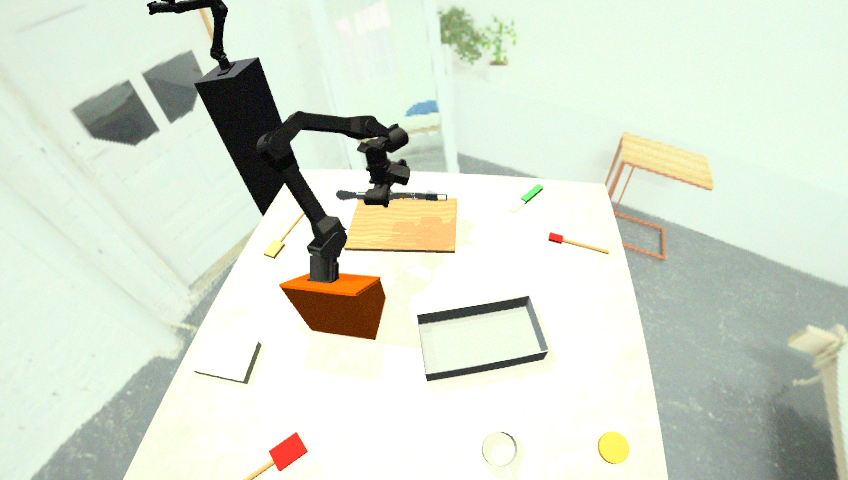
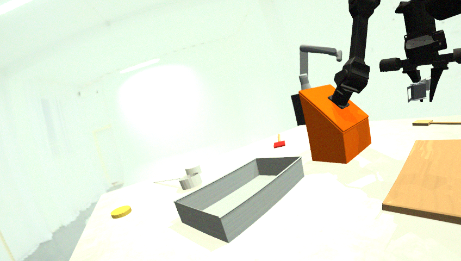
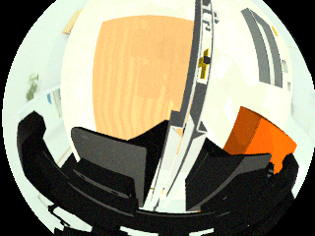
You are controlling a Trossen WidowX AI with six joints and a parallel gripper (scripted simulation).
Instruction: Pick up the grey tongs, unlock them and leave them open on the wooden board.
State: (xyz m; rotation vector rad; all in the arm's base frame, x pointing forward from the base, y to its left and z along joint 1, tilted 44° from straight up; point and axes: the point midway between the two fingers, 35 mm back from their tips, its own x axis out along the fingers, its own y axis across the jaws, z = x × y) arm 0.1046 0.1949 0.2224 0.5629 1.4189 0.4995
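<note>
Black gripper point(image 1: 377, 196) clamped on the grey tongs point(image 1: 416, 195), held level in the air over the far edge of the wooden board point(image 1: 404, 226), well apart from the roasting tin point(image 1: 538, 324). Seen lengthwise in the top and wrist views: tongs point(image 3: 197, 73) running out from between the fingers, arms together. End-on only in the exterior view, beside the orange base point(image 2: 336, 129).

Grey tongs point(image 1: 410, 195) held level above the wooden board's point(image 1: 404, 228) far edge; roasting tin point(image 1: 482, 336) stands apart.
</note>
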